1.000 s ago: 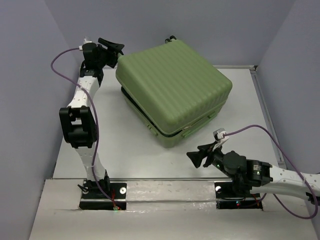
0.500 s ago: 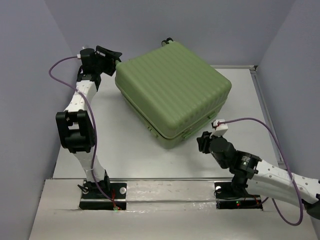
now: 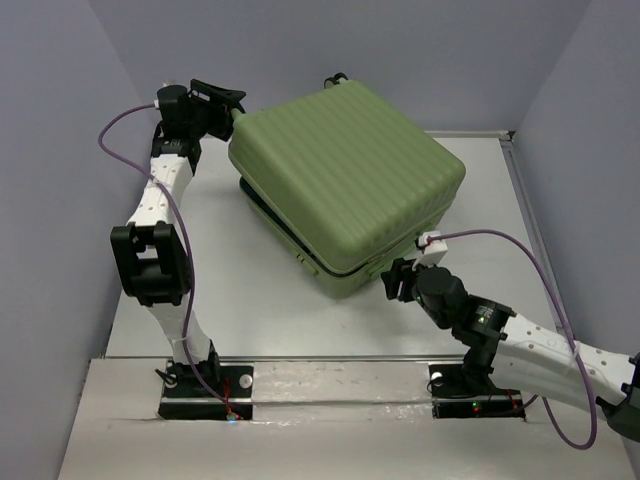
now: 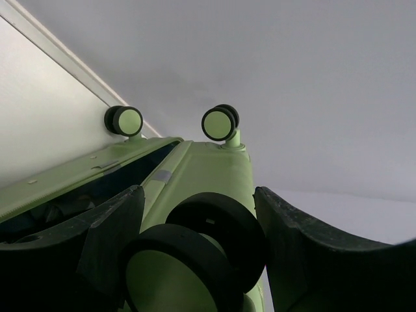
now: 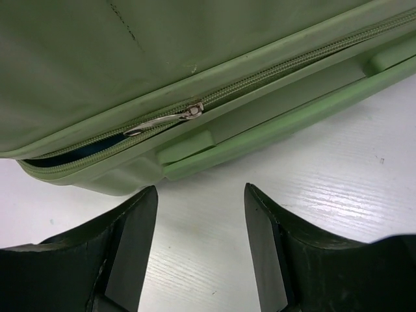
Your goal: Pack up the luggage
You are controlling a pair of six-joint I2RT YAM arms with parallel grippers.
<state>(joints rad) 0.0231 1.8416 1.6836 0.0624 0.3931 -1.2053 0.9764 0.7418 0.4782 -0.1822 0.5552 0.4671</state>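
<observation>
- Closing and zipping appears to be the step in hand: the luggage [image 3: 350, 180] lies flat on the table [image 3: 240, 290] with its lid down but not sealed.
- The right gripper [image 3: 392, 282] is held low at the case's near corner with its jaws spread and nothing between them. The case wall lies just ahead of the fingertips, apart from them.
- The zipper pull [image 5: 166, 120] is seen ahead of and above the right fingers, slightly toward the left finger's side. It lies flat along the seam.
- Beyond the left finger the seam gapes, and a sliver of blue lining [image 5: 71, 156] is exposed — the zip is judged undone there.
- The left gripper [image 3: 225, 103] is set at the far corner of the case with its jaws spread wide, and a wheel [image 4: 195, 240] sits between the fingers. Whether the pads press on it cannot be told.
- Next move, as judged: the right gripper would be brought forward and up to the pull, closed on the thin tab, then drawn along the seam while the case is steadied at the far corner.
- Contents are hidden under the lid — packing cannot be checked.
- The zip's full run is cut off in the right wrist view.
- The left wrist view is partly blocked by the wheel; two further wheels [image 4: 123, 120] are seen beyond the fingertips.
</observation>
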